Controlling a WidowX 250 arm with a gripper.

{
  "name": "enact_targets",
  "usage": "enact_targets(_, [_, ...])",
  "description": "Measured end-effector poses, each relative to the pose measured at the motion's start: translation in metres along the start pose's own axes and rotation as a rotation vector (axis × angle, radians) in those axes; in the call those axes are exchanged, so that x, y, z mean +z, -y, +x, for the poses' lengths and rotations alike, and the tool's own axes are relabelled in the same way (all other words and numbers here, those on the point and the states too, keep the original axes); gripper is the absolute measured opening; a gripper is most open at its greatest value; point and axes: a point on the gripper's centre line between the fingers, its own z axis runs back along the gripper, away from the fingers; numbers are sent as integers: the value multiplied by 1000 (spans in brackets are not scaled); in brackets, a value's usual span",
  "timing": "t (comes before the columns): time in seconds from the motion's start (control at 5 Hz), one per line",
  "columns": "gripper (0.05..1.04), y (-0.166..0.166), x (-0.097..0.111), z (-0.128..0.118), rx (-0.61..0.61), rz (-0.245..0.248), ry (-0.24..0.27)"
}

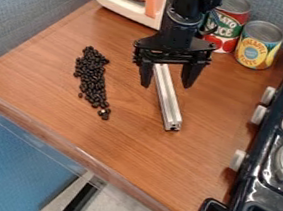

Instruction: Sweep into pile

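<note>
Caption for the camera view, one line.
Open gripper over a metal bar, with black beans strewn to one side on the wooden counter.

So it's just the one cam, sitting up above the worktop and tilted down at a slant, facing the wall at the back. Pretty close in: the worktop fills the middle of the frame, and the stove gets cut off at the right.

Kitchen (toy-like), black stove, food cans
</note>
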Motion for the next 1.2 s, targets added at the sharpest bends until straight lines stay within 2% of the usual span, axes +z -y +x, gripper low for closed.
enact_targets(0.2, [999,-3,-13,-4,1,26,-26])
enact_targets(0.4, [999,1,-16,-2,29,-6,-2])
enact_targets(1.0, [999,2,-16,4,81,-27,20])
enact_targets(1.2, [999,2,-23,3,84,-17,15])
